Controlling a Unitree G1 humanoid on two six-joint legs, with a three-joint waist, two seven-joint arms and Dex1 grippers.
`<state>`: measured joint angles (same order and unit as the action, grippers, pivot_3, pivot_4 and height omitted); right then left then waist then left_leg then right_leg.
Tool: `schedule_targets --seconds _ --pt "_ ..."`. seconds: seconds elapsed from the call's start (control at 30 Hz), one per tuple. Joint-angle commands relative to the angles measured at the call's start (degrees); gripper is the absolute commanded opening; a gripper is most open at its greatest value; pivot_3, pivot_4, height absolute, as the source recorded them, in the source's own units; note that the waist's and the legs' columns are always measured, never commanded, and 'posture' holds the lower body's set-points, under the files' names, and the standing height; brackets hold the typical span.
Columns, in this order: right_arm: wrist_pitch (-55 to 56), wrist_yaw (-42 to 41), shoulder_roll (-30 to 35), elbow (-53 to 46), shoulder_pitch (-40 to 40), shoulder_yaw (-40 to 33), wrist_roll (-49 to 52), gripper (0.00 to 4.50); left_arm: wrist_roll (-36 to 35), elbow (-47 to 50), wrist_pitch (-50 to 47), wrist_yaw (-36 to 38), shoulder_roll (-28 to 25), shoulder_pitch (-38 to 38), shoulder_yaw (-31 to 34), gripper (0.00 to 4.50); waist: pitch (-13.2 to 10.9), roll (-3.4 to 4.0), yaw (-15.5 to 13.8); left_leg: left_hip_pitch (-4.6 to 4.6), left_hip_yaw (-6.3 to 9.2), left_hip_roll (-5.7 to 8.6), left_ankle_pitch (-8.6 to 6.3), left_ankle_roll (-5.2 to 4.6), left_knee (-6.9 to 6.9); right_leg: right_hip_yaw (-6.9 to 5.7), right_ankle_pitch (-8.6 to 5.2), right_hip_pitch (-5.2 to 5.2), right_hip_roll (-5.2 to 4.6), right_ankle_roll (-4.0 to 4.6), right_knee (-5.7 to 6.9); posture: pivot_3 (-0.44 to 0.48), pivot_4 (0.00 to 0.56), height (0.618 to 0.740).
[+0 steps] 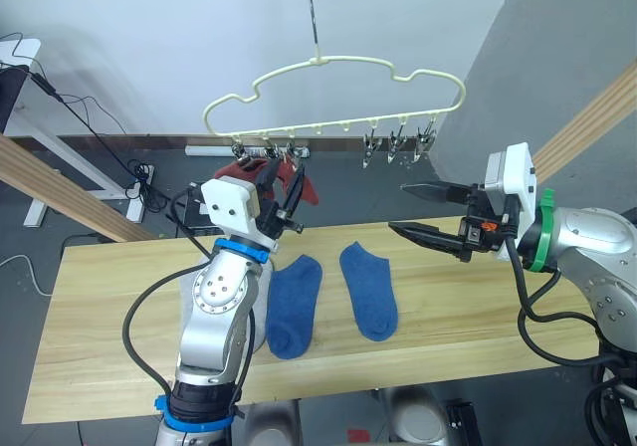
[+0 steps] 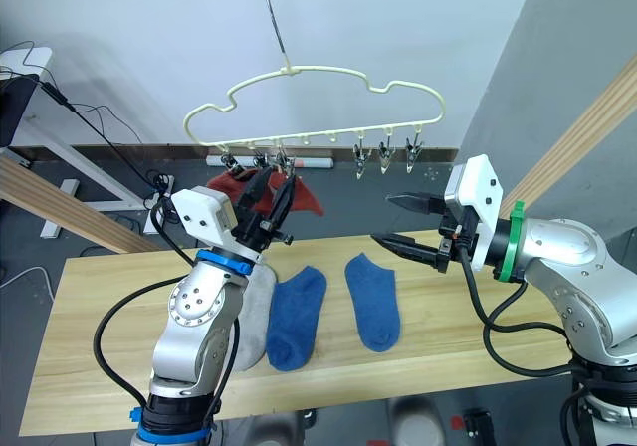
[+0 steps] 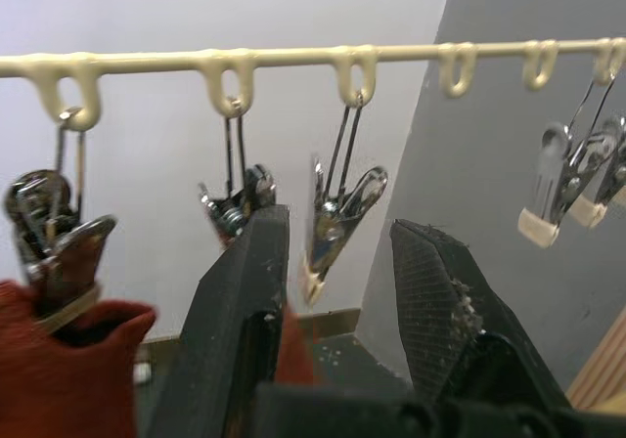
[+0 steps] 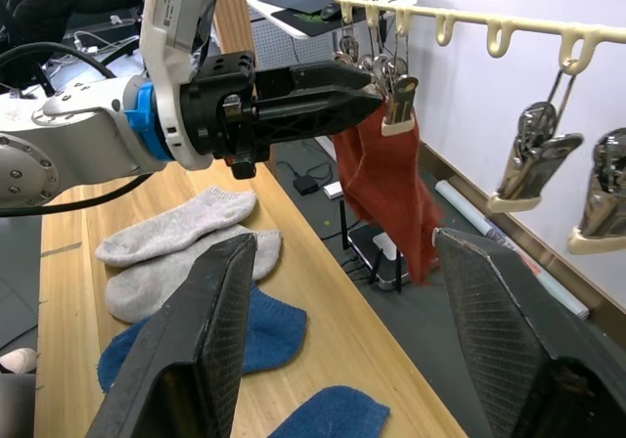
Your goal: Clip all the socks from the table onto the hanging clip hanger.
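A: Where are the socks relative to the clip hanger (image 1: 333, 93)?

B: Two red socks (image 4: 391, 189) already hang from clips at its left end. Below it, on the table (image 1: 468, 307), two blue socks (image 1: 331, 299) lie side by side, and two grey socks (image 4: 176, 247) lie just left of them.

A: And the left gripper (image 2: 271, 199)?

B: Raised right beneath the hanger's left clips, jaws slightly spread with a free clip (image 3: 337, 218) just beyond them, pinching nothing.

A: The right gripper (image 1: 416, 210)?

B: Held under the hanger's right end, above the table, jaws spread wide and empty.
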<state>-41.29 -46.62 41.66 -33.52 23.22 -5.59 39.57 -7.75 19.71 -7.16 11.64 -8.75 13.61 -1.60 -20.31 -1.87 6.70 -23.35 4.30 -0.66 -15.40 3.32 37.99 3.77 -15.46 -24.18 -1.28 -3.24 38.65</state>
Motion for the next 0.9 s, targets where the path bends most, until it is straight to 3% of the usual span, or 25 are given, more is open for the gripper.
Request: schedule_targets --seconds 0.03,0.8,0.9 --pt "0.15 0.23 0.67 -2.25 0.08 -0.74 1.4 3.0 0.54 0.77 1.51 -0.59 0.26 0.89 0.61 1.79 0.0 0.0 0.08 0.0 -0.01 0.0 0.0 0.0 0.0 0.01 0.0 0.0 0.0 0.0 0.0 -0.279 0.35 0.737" --pt "-0.07 0.5 1.18 -2.29 -0.14 -0.7 3.09 3.0 0.39 0.05 0.69 -1.26 0.83 3.08 0.65 1.79 0.0 0.0 1.3 0.0 0.0 0.0 0.0 0.0 0.0 0.0 0.0 0.01 0.0 0.0 0.01 -0.28 0.355 0.737" --pt "-0.24 0.59 1.21 -2.4 -0.21 -0.74 3.31 3.0 0.28 0.24 0.28 -1.46 1.07 2.83 0.76 1.3 0.0 0.0 1.3 0.0 0.0 0.0 0.0 0.0 0.0 0.01 0.0 0.01 0.0 0.0 0.02 -0.28 0.356 0.737"
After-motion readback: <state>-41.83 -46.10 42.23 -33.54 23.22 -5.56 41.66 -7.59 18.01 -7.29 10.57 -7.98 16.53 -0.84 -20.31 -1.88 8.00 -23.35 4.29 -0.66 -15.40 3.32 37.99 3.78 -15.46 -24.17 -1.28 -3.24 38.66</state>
